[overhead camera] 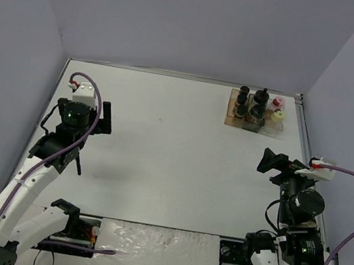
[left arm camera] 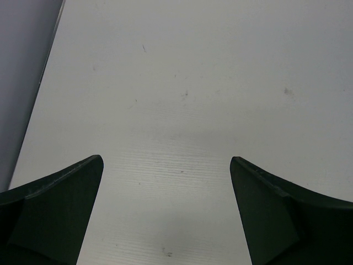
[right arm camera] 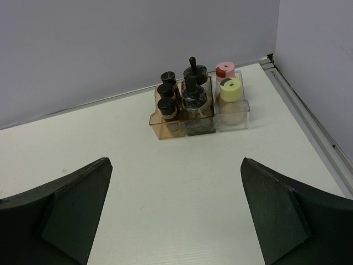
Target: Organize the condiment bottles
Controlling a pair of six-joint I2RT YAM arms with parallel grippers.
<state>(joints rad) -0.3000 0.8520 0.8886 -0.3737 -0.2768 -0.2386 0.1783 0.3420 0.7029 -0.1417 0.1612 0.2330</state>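
The left gripper (left arm camera: 165, 163) and right gripper (right arm camera: 175, 165) both hang wide open, holding nothing. Straight ahead of the right gripper, which is much the nearer, the condiment bottles (right arm camera: 194, 99) stand upright in a compartment tray (right arm camera: 165, 128) by the far right corner.

Condiment bottles (overhead camera: 259, 104) stand in compartment tray (overhead camera: 233, 120), far-right corner of table (overhead camera: 158, 163); L arm (overhead camera: 58, 146) & R arm (overhead camera: 302, 202) well apart.
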